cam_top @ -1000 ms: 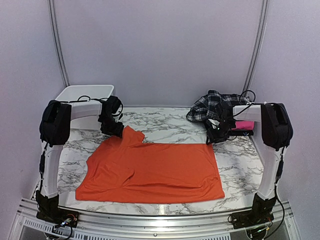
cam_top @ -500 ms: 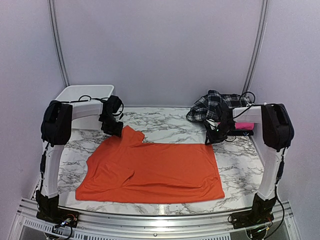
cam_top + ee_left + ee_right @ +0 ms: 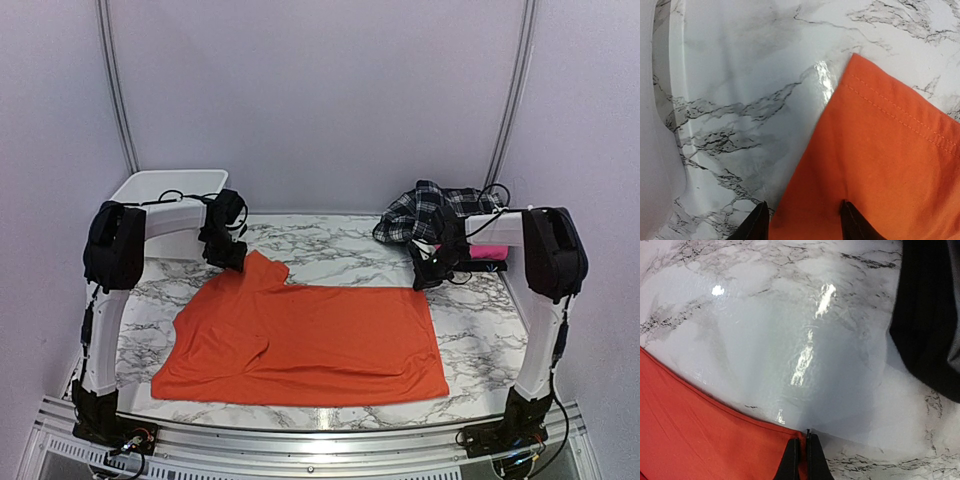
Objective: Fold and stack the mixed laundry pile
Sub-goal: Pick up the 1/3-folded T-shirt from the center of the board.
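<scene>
Though white bin contents unseen, right end effector clamped on orange t-shirt, left end effector half-open.

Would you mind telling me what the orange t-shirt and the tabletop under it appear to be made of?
The orange t-shirt looks like soft, matte knit cloth, probably cotton jersey: it shows a stitched hem and gentle wrinkles. The tabletop looks like a hard, glossy, marble-patterned surface, perhaps laminate or film rather than stone: light glares off it sharply.
</scene>
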Motion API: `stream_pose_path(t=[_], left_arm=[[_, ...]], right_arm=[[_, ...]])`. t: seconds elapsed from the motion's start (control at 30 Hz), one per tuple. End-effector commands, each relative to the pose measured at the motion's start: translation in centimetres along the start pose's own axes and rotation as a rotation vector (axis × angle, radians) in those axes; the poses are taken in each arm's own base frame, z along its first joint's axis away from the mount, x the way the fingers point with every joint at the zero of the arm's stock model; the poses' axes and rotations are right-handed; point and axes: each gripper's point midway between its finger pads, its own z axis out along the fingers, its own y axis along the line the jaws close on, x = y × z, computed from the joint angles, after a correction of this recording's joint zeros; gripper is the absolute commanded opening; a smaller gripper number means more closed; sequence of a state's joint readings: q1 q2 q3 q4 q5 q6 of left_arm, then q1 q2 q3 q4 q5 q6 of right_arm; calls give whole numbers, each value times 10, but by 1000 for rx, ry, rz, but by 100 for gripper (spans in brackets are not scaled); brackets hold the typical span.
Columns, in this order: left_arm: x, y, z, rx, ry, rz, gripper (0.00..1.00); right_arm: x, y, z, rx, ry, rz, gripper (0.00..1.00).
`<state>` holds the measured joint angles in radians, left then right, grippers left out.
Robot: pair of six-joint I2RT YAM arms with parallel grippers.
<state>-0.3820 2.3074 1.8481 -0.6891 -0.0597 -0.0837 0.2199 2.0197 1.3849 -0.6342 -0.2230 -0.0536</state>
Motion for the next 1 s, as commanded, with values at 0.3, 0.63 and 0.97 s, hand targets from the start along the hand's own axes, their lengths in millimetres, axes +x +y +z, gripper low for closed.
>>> stream_pose_path(t=[0.3,0.63,0.97], left_arm=[[1,19,12,-38,48,11,45],[14,-2,32,74,102,1,31],[8,-12,20,159,86,-18,7]], right_arm=[[21,-1,6,11,81,25,0],[20,-1,8,7,82,25,0],[10,4,-1,-10,40,24,0]])
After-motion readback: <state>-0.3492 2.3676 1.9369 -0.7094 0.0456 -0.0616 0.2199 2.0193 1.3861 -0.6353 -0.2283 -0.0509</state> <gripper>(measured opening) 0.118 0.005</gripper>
